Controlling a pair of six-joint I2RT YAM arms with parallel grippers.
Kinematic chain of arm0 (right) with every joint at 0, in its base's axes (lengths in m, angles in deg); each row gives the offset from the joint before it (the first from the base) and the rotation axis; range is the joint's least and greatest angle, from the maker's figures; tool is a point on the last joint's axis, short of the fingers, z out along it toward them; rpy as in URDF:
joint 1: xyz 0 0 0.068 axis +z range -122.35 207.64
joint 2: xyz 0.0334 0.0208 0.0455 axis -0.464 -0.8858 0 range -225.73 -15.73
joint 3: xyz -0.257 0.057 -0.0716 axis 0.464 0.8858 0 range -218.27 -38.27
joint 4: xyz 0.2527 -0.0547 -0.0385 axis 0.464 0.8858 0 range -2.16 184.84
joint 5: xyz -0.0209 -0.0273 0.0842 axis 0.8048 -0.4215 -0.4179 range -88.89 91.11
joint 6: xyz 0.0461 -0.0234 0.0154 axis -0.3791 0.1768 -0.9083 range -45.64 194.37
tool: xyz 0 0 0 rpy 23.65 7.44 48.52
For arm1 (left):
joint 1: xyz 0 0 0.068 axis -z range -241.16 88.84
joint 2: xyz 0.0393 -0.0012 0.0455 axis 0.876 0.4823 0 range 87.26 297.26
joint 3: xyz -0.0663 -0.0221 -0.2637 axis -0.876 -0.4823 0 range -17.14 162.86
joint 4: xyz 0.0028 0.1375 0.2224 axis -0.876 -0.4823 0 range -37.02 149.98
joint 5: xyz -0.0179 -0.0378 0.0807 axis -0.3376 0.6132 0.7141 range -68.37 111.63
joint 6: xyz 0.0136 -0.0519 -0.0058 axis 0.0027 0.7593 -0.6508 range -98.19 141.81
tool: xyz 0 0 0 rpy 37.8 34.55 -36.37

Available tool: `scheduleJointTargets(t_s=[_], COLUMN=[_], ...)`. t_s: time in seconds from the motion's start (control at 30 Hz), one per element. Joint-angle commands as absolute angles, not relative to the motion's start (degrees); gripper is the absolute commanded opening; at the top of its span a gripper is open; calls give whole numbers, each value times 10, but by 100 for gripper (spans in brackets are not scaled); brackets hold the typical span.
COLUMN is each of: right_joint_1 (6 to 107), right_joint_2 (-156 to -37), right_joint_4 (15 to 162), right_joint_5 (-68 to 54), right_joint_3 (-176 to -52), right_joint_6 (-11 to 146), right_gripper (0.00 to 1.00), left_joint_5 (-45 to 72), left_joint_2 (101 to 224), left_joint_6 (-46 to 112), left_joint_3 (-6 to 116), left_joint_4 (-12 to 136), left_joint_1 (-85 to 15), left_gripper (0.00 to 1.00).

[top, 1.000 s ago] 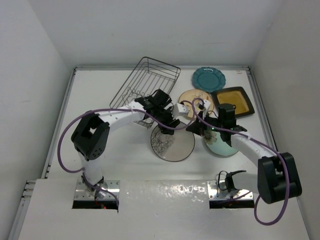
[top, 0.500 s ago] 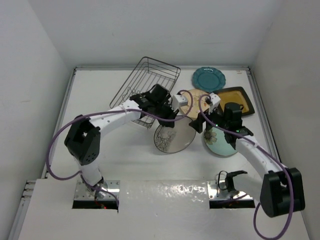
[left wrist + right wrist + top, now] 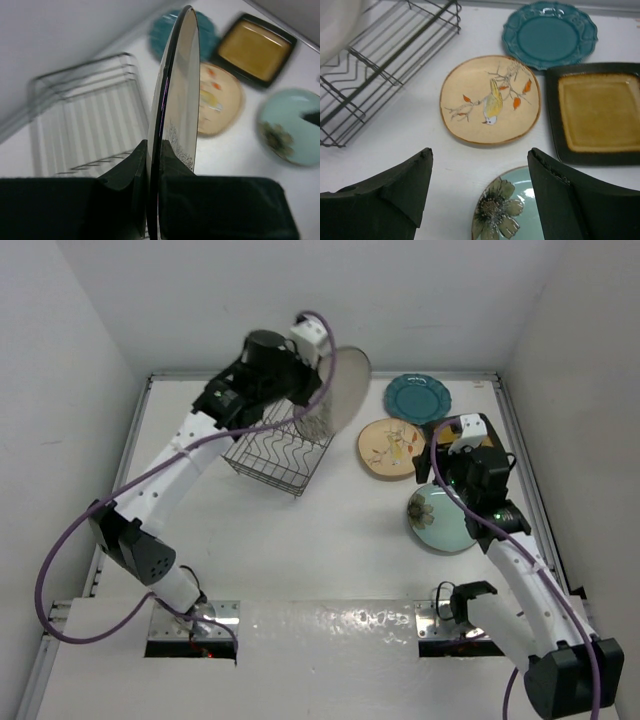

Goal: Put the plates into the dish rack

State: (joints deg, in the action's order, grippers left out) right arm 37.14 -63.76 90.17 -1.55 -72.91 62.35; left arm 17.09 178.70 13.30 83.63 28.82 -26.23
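My left gripper (image 3: 155, 145) is shut on the rim of the grey dark-rimmed plate (image 3: 182, 75). It holds the plate on edge, high above the far right end of the dish rack (image 3: 270, 450). In the top view the held plate (image 3: 338, 390) hangs beside the left gripper (image 3: 305, 385). The right gripper (image 3: 480, 152) stands open and empty over the far edge of the pale aqua flower plate (image 3: 512, 210). Beyond it lie the cream bird plate (image 3: 490, 100), the teal scalloped plate (image 3: 549, 32) and the square amber plate (image 3: 597, 112). The rack (image 3: 380, 55) holds nothing.
White walls close in the table on three sides, with a raised rail (image 3: 125, 470) along the left. The remaining plates lie clustered at the back right, close to the right arm. The rack sits at an angle at the back centre.
The left arm has lifted the grey plate off the table's middle and carried it up and back over the rack, now on edge. The right gripper has opened and drawn back right.
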Motion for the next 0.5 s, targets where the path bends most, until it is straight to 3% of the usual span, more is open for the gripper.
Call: scheduleJointTargets(t_s=[0.0, 0.13, 0.47], right_joint_1=[371, 371, 372], right_joint_2=[-652, -664, -671], right_joint_4=[914, 904, 885], right_joint_5=[1, 0, 0], right_joint_3=[-732, -716, -689], right_joint_6=[625, 625, 636], right_gripper=[74, 73, 73], left_joint_5=[304, 379, 353], left_joint_2=[1765, 1739, 1722], left_joint_6=[118, 27, -37], left_joint_3=[901, 843, 748], left_joint_4=[343, 422, 468], left_joint_1=[-353, -389, -429], left_gripper=[0, 0, 0])
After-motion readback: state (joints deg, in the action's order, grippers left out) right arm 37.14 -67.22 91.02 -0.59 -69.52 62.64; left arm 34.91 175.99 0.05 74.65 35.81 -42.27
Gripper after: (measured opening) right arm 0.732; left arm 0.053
